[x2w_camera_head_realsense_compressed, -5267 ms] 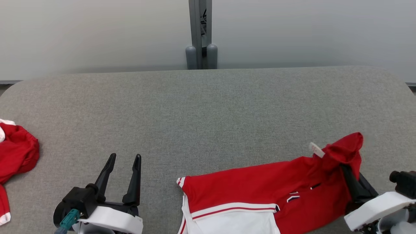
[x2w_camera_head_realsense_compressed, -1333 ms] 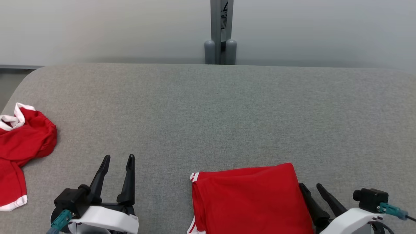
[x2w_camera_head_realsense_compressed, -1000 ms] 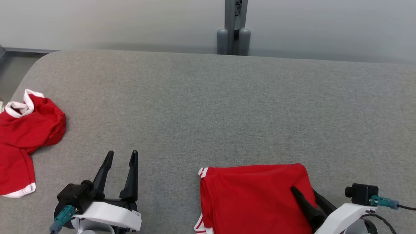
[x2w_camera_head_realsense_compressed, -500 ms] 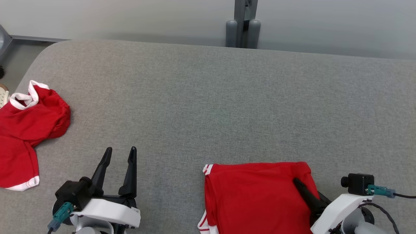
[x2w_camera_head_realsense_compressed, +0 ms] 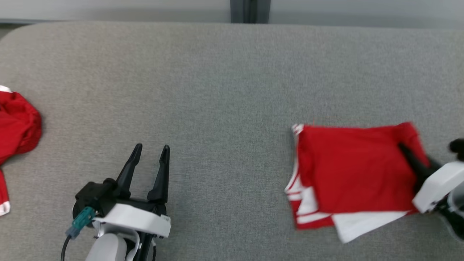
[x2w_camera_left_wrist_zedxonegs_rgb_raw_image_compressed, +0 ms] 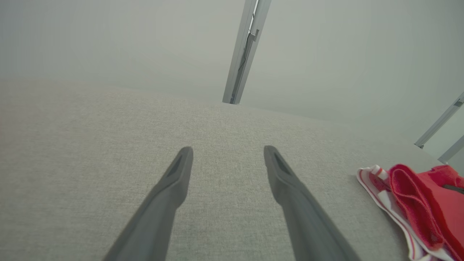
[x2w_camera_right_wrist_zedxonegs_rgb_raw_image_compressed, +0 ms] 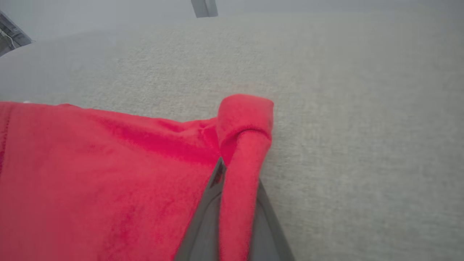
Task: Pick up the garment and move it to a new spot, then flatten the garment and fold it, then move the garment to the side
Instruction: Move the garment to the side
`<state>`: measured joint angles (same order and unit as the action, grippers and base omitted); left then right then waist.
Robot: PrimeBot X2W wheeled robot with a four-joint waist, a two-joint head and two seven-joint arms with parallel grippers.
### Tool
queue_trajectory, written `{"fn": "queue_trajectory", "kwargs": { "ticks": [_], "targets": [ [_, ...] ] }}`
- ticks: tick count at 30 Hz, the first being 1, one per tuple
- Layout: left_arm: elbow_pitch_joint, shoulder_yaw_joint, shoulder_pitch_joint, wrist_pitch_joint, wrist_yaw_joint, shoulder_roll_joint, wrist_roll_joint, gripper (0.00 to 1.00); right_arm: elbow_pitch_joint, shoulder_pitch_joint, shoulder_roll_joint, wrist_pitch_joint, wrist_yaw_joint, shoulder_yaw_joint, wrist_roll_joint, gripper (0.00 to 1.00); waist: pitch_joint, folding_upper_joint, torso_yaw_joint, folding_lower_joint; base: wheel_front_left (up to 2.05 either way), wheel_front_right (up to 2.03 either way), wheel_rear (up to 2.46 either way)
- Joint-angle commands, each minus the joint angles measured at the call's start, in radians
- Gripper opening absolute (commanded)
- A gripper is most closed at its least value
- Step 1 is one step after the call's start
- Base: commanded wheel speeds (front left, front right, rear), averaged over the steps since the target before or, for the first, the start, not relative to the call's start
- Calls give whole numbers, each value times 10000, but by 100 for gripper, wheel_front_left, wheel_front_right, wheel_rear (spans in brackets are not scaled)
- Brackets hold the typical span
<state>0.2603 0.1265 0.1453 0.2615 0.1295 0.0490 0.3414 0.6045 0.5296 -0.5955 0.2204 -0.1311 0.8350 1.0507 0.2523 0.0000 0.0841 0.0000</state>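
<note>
At the left edge of the table [x2w_camera_head_realsense_compressed: 224, 72] a second red garment [x2w_camera_head_realsense_compressed: 16, 119] is lying crumpled and is taking no part. The left claw [x2w_camera_head_realsense_compressed: 151, 147] is hovering near the front edge, left of centre, with its fingers spread wide and gripping nothing. The folded garment [x2w_camera_head_realsense_compressed: 355, 170] is lying flat toward the right edge of the table, red face up, with white and striped layers showing along its left and near sides. The right claw [x2w_camera_head_realsense_compressed: 404, 148] is pinching the garment's far right corner, with the red cloth bunching up between its nearly closed fingers in the right wrist view. Judgement: folding is finished and the last step, moving the garment to the side, is under way. The next move is calling for a low, steady drag toward the right edge so the layers do not slide apart, then a release. Against the picture of about a second ago, the camera is pointing lower. The right claw, then open beside the garment, is now clamping it, and the gap between the garment and the left claw is wider.
</note>
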Motion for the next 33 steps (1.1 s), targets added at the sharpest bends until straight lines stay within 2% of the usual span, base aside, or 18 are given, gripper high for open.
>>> {"fn": "queue_trajectory", "kwargs": {
  "ticks": [1, 6, 11, 15, 20, 27, 28, 29, 30, 33],
  "targets": [
    [-59, 71, 293, 24, 11, 31, 37, 100, 225, 368, -389, 100, 6, -65, -131, 0, 569, 0, -213, 0, 0, 0, 0],
    [-151, 450, 810, 24, 12, 33, 159, 100, 1015, 1198, -1471, 184, 6, -345, -367, 0, 1499, 0, -334, 0, 0, 0, 0],
    [-244, 770, 1221, 26, 12, 34, 311, 100, 2350, 1990, -2182, 355, 6, -1093, -586, 0, 2282, 0, -359, 0, 0, 0, 0],
    [-273, 939, 1490, 21, -19, 30, 420, 100, 3532, 2759, -2428, 471, 6, -1923, -1229, 0, 2795, 0, -351, 0, 0, 0, 0],
    [-202, 977, 1669, -12, -15, 24, 501, 100, 4241, 3339, -2538, 472, 6, -2789, -2473, 0, 3122, 0, -316, 0, 0, 0, 0],
    [-131, 879, 1830, -29, -9, 27, 495, 100, 4836, 3646, -2203, 475, 6, -4133, -4243, 0, 3358, 0, -324, 0, 0, 0, 0],
    [-104, 869, 1861, -37, -8, 28, 492, 100, 4866, 3638, -2170, 475, 6, -4274, -4482, 16, 3366, 0, -322, 0, 0, 0, 0],
    [-81, 870, 1881, -37, -6, 28, 490, 100, 4922, 3619, -2126, 476, 6, -4370, -4741, 62, 3367, 0, -316, 0, 0, 0, 0],
    [-64, 876, 1890, -37, -5, 28, 490, 100, 4963, 3589, -2076, 474, 5, -4416, -5047, 100, 3356, 0, -309, 0, 0, 0, 0],
    [-11, 890, 1867, -37, -3, 33, 510, 100, 4947, 3631, -2046, 475, 5, -4758, -6037, 100, 3229, 0, -277, 0, 0, 0, 0]
  ]
}}
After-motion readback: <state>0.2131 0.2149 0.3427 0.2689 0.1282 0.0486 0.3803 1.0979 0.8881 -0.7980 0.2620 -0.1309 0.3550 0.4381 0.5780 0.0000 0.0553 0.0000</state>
